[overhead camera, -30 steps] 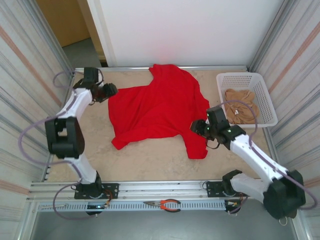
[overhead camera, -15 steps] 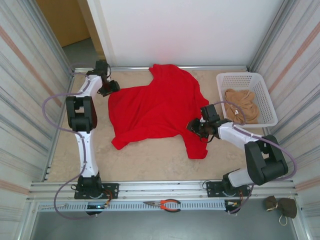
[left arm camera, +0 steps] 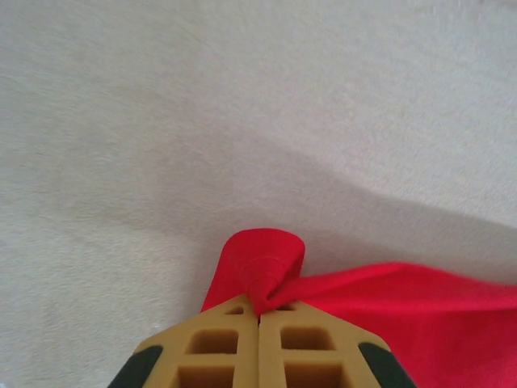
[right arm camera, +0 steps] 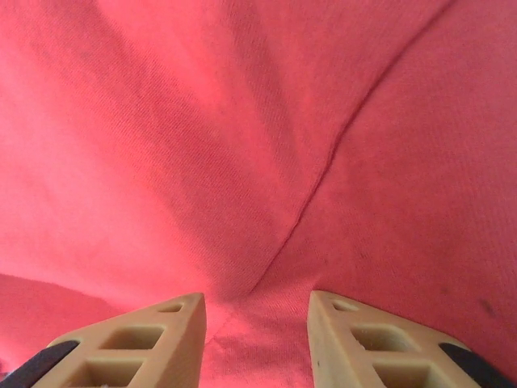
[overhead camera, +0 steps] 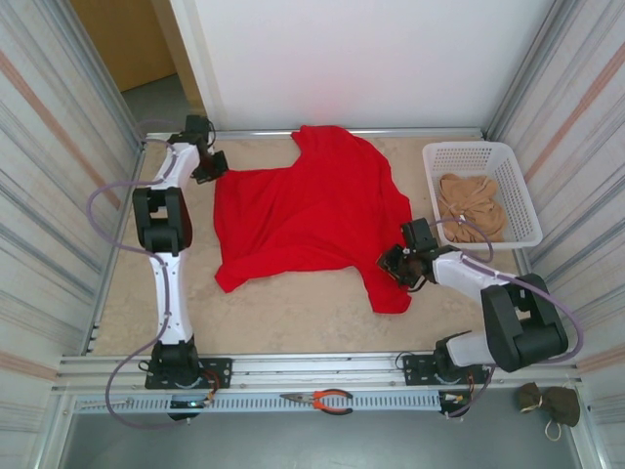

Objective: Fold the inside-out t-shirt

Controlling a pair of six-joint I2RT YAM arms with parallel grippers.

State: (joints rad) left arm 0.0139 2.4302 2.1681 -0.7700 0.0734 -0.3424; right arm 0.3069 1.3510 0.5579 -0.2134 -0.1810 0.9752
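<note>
Beige table (overhead camera: 293,318), top cam: red t-shirt (overhead camera: 303,210) lay spread mid-table, white basket (overhead camera: 488,243) w/ tan garment (overhead camera: 471,210) at right. Left wrist cam: left gripper (left arm camera: 258,311) pressed together, pinching shirt's bunched edge just above table. Right wrist cam: right gripper (right arm camera: 257,311) spread apart over shirt fabric.

1 tee (overhead camera: 312,210), 1 bskt (overhead camera: 479,149), 1 cloth (overhead camera: 471,207), 1 pliers (overhead camera: 327,399), 2 claws (overhead camera: 217,168) (overhead camera: 393,262)

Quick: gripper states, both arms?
Left gripper: shut on the red t-shirt edge.
Right gripper: open, fingers apart over the red t-shirt.
</note>
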